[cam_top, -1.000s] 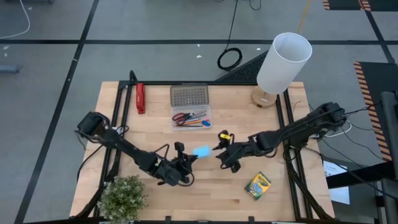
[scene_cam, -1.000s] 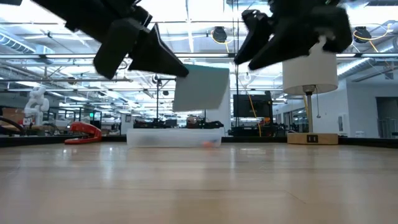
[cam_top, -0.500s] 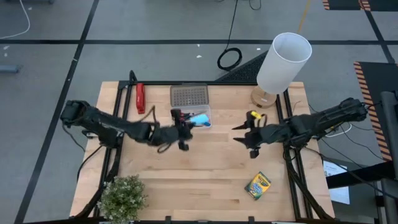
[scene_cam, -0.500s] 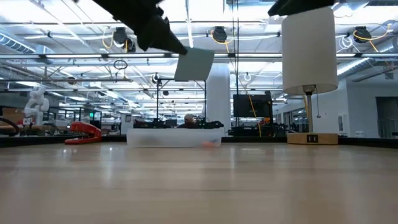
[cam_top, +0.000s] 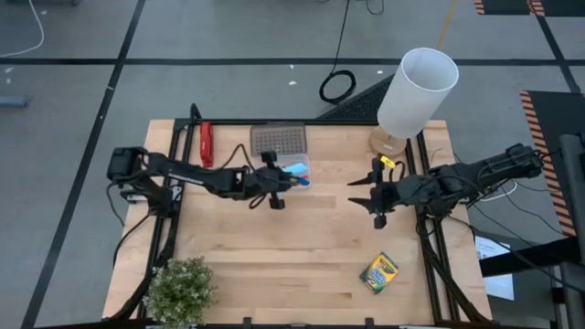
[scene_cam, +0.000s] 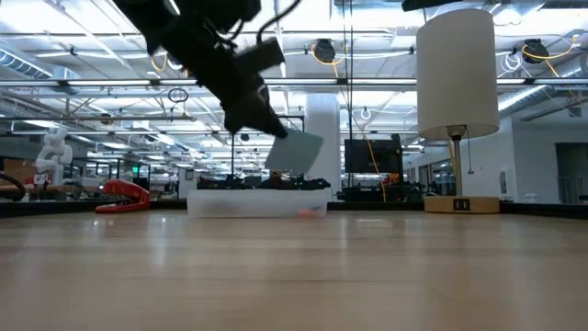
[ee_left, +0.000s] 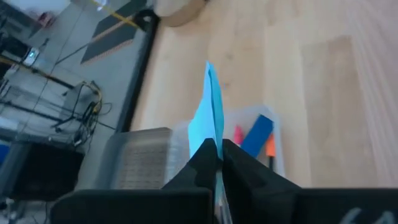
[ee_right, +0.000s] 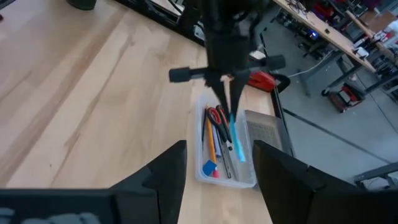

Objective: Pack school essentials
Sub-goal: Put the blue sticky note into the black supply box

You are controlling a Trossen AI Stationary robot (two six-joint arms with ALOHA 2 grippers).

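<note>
Nearest the table's front edge, a small green potted plant [cam_top: 181, 288] sits at the left corner, and the green-and-yellow crayon box [cam_top: 378, 271] lies flat on the pale wooden table [cam_top: 311, 265] toward the right, well apart from both arms. Farther in, the right gripper [cam_top: 364, 194] hangs over bare wood right of centre, its two dark fingers [ee_right: 163, 173] spread wide with nothing between them, pointed across at the tray. Level with it on the other side, the left gripper [cam_top: 286, 176] reaches in from the left and is clamped narrowly on the thin blue square note pad [cam_top: 295, 171], held on edge between its fingertips [ee_left: 208, 155]; in the low view the pad [scene_cam: 294, 152] hangs tilted just above the clear plastic tray [scene_cam: 257, 202], not touching it. Under the pad, the tray [cam_top: 281, 172] holds the small stationery: red-handled scissors [ee_right: 216, 116], an orange pencil [ee_right: 211, 140], a dark pencil [ee_right: 219, 144], a silvery pen [ee_right: 229, 154] and a tiny blue eraser [ee_right: 209, 167] at one end. Touching the tray's far side lies its grey ribbed lid [cam_top: 278, 140]. Farther left along the back, a long red stapler-like object [cam_top: 207, 143] lies near the table's rear edge, and at the back right stands a white-shaded lamp on a wooden base [cam_top: 416, 91].
</note>
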